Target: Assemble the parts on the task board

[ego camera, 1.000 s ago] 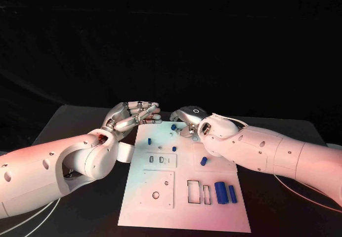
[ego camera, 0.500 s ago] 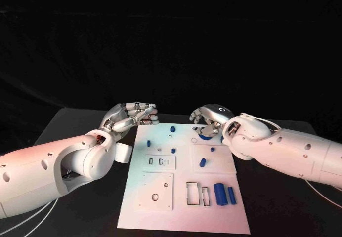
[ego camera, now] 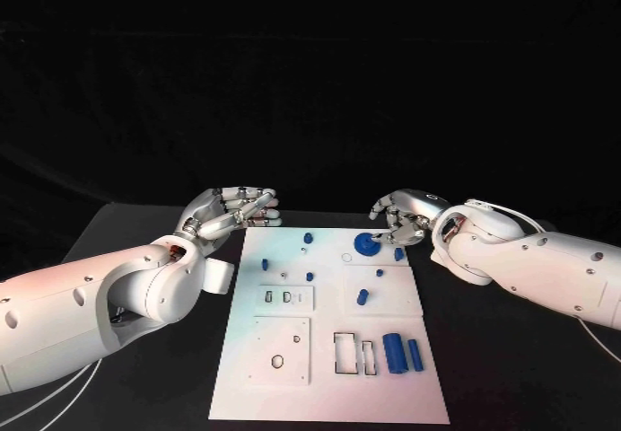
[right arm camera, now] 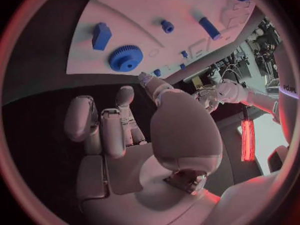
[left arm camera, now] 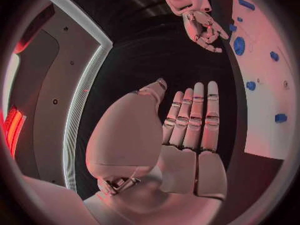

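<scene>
Head view: the right hand point(ego camera: 404, 215) has drawn back to the board's point(ego camera: 330, 377) far right corner, fingers loosely curled and holding nothing, uncovering a blue gear point(ego camera: 366, 244) lying there. The left hand point(ego camera: 236, 210) stays curled, holding nothing; the right hand likely grasps the gear next.

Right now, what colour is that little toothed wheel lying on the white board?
Blue. The gear shows best in the right wrist view.
</scene>
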Robot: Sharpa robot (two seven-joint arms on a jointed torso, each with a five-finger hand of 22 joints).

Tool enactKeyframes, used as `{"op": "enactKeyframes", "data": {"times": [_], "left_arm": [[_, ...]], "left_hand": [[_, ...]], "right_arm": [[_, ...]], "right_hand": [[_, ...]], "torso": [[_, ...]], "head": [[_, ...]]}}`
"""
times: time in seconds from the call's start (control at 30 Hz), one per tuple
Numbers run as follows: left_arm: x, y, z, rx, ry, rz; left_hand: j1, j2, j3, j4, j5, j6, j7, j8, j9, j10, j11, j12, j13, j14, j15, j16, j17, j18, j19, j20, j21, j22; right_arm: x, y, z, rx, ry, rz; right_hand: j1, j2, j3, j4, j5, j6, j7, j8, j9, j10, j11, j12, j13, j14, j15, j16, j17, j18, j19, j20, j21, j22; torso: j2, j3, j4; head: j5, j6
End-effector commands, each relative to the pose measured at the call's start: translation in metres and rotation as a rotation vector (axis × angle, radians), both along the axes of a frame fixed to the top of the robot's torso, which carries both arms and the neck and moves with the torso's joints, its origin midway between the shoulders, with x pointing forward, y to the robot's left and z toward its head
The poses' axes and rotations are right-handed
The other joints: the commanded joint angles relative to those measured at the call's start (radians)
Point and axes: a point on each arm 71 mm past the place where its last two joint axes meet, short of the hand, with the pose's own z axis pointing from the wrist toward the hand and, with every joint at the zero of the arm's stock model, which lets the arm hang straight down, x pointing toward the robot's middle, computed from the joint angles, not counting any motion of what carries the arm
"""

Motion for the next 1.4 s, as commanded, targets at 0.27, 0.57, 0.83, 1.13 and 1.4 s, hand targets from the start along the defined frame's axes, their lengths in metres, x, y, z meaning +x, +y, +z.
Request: {"op": "enactKeyframes", "data": {"times": [0.27, 0.57, 0.83, 1.13, 1.4], "left_arm": [[0.0, -0.002, 0.001, -0.021, -0.002, -0.037], [0.0, -0.003, 0.001, -0.022, -0.001, -0.041], [0.0, -0.003, 0.001, -0.02, 0.002, -0.039], [0.0, -0.004, 0.0, -0.021, 0.003, -0.043], [0.0, -0.005, 0.0, -0.022, 0.005, -0.048]], "left_hand": [[0.004, 0.002, 0.012, -0.003, -0.005, -0.01, 0.023, -0.006, 0.0, -0.006, 0.004, -0.007, 0.0, 0.0, 0.005, -0.005, 0.003, 0.014, 0.003, 0.002, -0.004, -0.002], [0.005, 0.002, 0.013, -0.004, -0.005, -0.011, 0.023, -0.006, 0.0, -0.006, 0.004, -0.008, 0.0, 0.0, 0.005, -0.005, 0.003, 0.014, 0.003, 0.002, -0.004, -0.002], [0.006, 0.003, 0.015, -0.005, -0.005, -0.011, 0.023, -0.006, 0.0, -0.006, 0.004, -0.009, 0.0, 0.0, 0.005, -0.005, 0.004, 0.014, 0.003, 0.002, -0.004, -0.002], [0.006, 0.003, 0.015, -0.005, -0.005, -0.011, 0.023, -0.006, 0.0, -0.006, 0.004, -0.009, 0.0, 0.0, 0.005, -0.005, 0.004, 0.014, 0.003, 0.002, -0.004, -0.002], [0.006, 0.004, 0.017, -0.005, -0.005, -0.011, 0.023, -0.006, 0.0, -0.006, 0.005, -0.009, 0.0, 0.0, 0.006, -0.006, 0.005, 0.014, 0.003, 0.002, -0.004, -0.002]], "right_arm": [[0.005, 0.003, -0.024, -0.041, 0.125, -0.003], [0.006, 0.007, -0.026, -0.039, 0.129, -0.002], [0.007, 0.007, -0.027, -0.034, 0.128, -0.006], [0.009, 0.008, -0.029, -0.05, 0.138, -0.007], [0.01, 0.011, -0.033, -0.082, 0.125, -0.007]], "right_hand": [[0.014, 0.001, -0.013, 0.03, 0.018, -0.036, 0.006, 0.044, 0.015, 0.07, 0.006, 0.204, 0.241, 0.058, 0.011, 0.034, 0.063, -0.014, 0.015, 0.007, 0.013, 0.025], [0.017, 0.005, -0.012, 0.034, 0.019, -0.039, 0.007, 0.055, 0.018, 0.083, 0.007, 0.232, 0.275, 0.062, 0.012, 0.044, 0.083, -0.017, 0.023, 0.009, 0.023, 0.04], [0.023, 0.017, -0.003, 0.041, 0.021, -0.028, 0.005, 0.076, 0.024, 0.111, 0.005, 0.275, 0.328, 0.066, 0.012, 0.054, 0.102, -0.02, 0.031, 0.009, 0.033, 0.055], [0.034, 0.026, 0.016, 0.039, 0.015, -0.005, 0.001, 0.095, 0.025, 0.145, 0.002, 0.321, 0.386, 0.073, 0.01, 0.07, 0.139, -0.025, 0.046, 0.008, 0.054, 0.083], [0.03, 0.012, 0.014, 0.038, 0.008, -0.005, 0.001, 0.097, 0.023, 0.145, 0.003, 0.324, 0.392, 0.074, 0.01, 0.073, 0.146, -0.026, 0.047, 0.007, 0.055, 0.086]], "torso": [[0.0, 0.0015, 0.0001], [0.0, 0.0002, 0.0015], [0.0, -0.0003, 0.0017], [0.0, 0.0009, 0.002], [0.0, 0.0014, 0.0011]], "head": [[0.003, -0.009], [0.003, -0.014], [0.005, -0.015], [0.005, -0.019], [0.004, -0.023]]}}
